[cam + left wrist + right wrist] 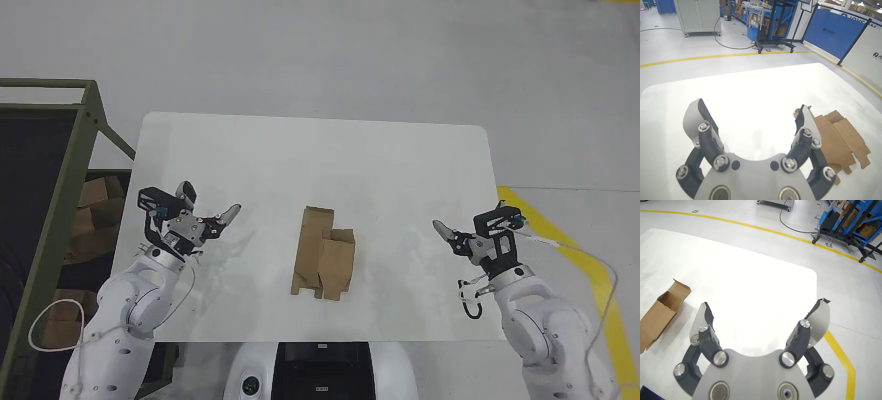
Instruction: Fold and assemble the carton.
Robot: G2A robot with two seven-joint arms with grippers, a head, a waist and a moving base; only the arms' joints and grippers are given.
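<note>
A flattened brown carton (322, 254) lies on the white table (300, 160), near the middle toward the front edge. One end gapes slightly open, as the right wrist view shows on the carton (660, 311). In the left wrist view the carton (836, 140) lies flat with its flaps spread. My left gripper (211, 214) hovers open over the table's left part, well apart from the carton, with nothing between its fingers (704, 113). My right gripper (460, 234) is open at the table's right edge, also holding nothing, its fingers (706, 313) spread wide.
A green-framed rack with cardboard boxes (95, 210) stands left of the table. Yellow floor tape (590, 260) runs along the right side. Bare table surface lies between each gripper and the carton.
</note>
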